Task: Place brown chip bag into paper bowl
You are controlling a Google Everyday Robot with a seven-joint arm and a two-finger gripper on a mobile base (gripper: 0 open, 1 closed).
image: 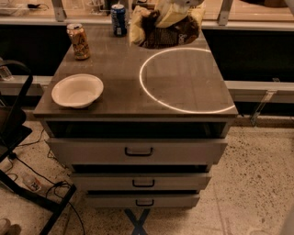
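Observation:
The brown chip bag (166, 30), crumpled with a dark middle and pale yellow ends, hangs over the far middle of the table. My gripper (180, 4) comes in from the top edge and is shut on the bag's upper part; only its pale lower end shows. The paper bowl (77, 90), off-white and empty, sits on the table's front left corner, well to the left of and nearer than the bag.
A tan drink can (78, 41) stands at the far left and a blue can (119, 19) at the back. A bright ring marks the grey tabletop (183, 82). Drawers (138, 150) stick out below. A black frame (14, 119) stands at left.

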